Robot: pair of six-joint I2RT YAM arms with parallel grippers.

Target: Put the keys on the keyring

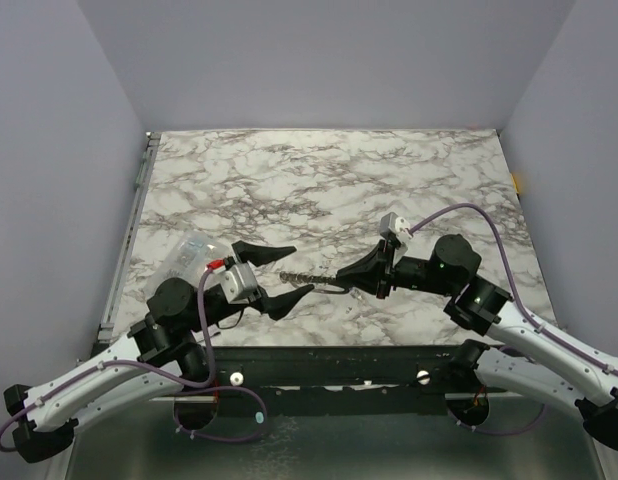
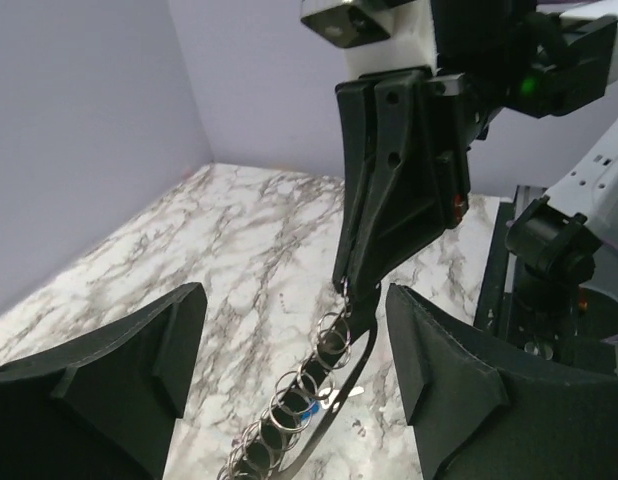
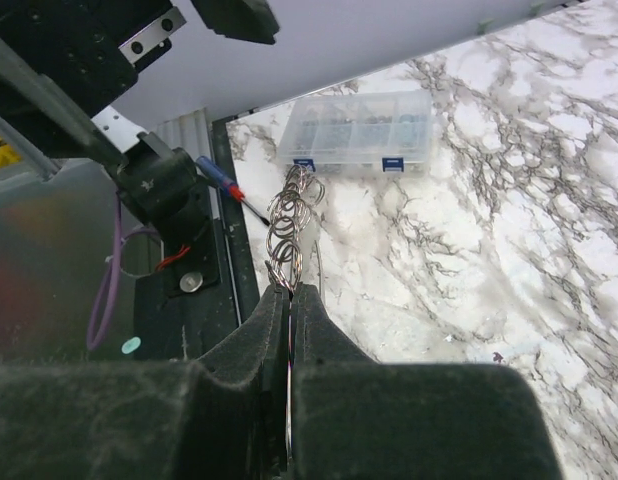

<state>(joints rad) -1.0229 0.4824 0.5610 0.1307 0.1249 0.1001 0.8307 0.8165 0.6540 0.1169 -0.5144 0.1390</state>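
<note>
Nearest the bases, I read the left gripper [image 1: 302,268] as spread wide with nothing in its grasp. In the left wrist view its two fingers [image 2: 109,380] stand well apart, one on each side of the load, and neither touches it.

The load sits in the gap between those fingers. It is the keyring [image 2: 354,380], a thin curved band, with a string of small metal rings [image 2: 319,360] bunched along it. A key with a blue head [image 2: 309,409] lies on the table behind the lower rings. I cannot tell any silver keys apart from the rings.

Farther out, the right gripper [image 1: 341,282] is closed tight. Its jaws meet with no visible gap and pinch the far end of the keyring, so the string of rings runs from its tips back toward the left gripper.

Past the rings in the right wrist view, a clear plastic box [image 3: 354,130] lies flat on the marble table [image 1: 339,180], beside the left arm and apart from the load.
</note>
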